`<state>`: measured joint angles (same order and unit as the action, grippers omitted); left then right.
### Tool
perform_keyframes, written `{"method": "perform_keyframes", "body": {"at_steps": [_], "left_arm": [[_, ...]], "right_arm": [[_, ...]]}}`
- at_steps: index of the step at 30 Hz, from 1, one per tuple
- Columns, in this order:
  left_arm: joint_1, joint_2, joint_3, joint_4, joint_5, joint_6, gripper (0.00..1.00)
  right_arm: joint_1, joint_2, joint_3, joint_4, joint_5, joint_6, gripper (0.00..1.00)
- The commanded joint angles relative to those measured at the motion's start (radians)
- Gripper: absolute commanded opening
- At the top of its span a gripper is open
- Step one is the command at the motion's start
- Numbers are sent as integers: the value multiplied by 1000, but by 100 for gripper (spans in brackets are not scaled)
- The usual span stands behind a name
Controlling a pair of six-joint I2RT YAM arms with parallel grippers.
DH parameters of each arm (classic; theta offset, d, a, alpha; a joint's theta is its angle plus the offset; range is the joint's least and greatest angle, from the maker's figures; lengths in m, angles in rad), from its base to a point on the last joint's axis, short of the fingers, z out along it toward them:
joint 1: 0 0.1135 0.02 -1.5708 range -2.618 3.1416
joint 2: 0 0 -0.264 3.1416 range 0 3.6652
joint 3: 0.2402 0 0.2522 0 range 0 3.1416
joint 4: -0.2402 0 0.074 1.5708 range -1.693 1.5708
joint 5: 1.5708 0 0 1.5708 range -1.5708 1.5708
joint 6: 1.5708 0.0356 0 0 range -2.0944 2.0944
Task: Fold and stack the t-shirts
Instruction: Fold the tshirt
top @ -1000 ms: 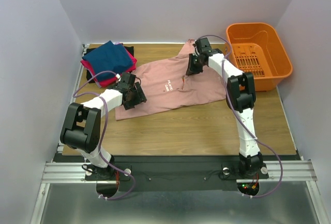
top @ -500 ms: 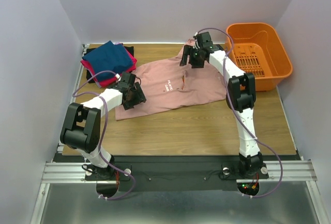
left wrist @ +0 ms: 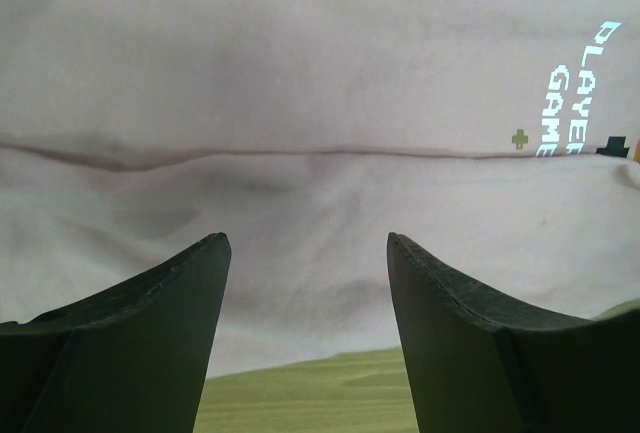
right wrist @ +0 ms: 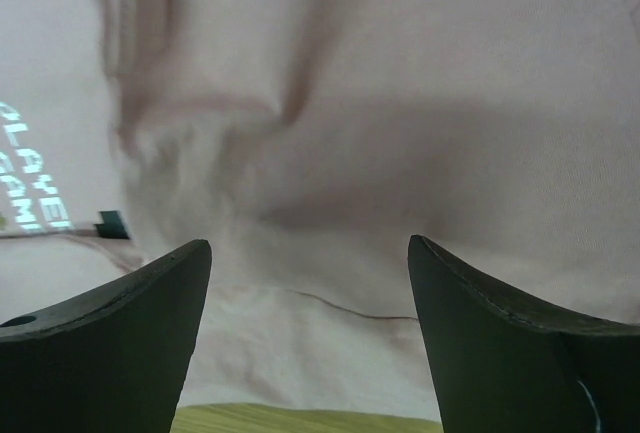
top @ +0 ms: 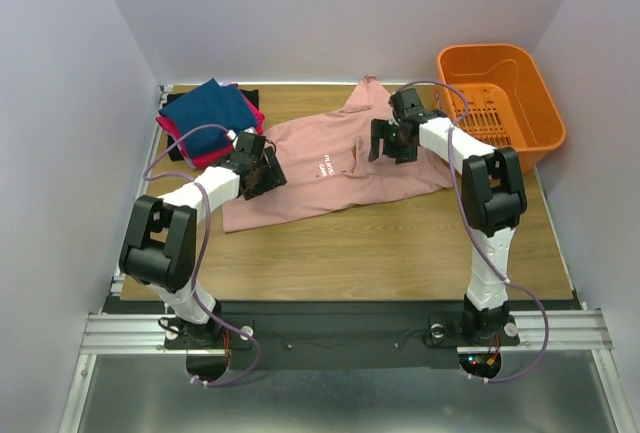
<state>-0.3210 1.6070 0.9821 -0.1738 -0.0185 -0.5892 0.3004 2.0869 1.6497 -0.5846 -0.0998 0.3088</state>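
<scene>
The dusty-pink t-shirt (top: pixel 330 168) lies spread across the middle of the table, its white text (top: pixel 323 165) facing up. My left gripper (top: pixel 268 175) hovers open over the shirt's left part. In the left wrist view the left gripper (left wrist: pixel 305 243) has nothing between its fingers, and the pink cloth (left wrist: pixel 300 73) shows a hem seam and a strip of table below. My right gripper (top: pixel 380 143) stands open over the shirt's upper right; in the right wrist view the right gripper (right wrist: pixel 310 245) frames wrinkled cloth (right wrist: pixel 400 103). A folded navy t-shirt (top: pixel 208 111) tops a magenta one (top: pixel 215 151) and a black one at the back left.
An orange plastic basket (top: pixel 500 103) stands at the back right corner, just right of my right arm. Bare wooden table (top: pixel 380 253) runs along the near side in front of the shirt. Grey walls close in the left, back and right.
My right gripper opened, let go of the shirt near its collar and moved nearer and a little to the right. The left gripper shifted slightly away, staying open.
</scene>
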Motion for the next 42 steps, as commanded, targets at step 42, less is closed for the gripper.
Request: {"method": "perform_keyframes", "body": {"at_steps": [42], "left_arm": [[-67, -665, -389, -93, -35, -123, 80]], "right_arm": [[97, -734, -762, -70, 11, 176, 89]]}}
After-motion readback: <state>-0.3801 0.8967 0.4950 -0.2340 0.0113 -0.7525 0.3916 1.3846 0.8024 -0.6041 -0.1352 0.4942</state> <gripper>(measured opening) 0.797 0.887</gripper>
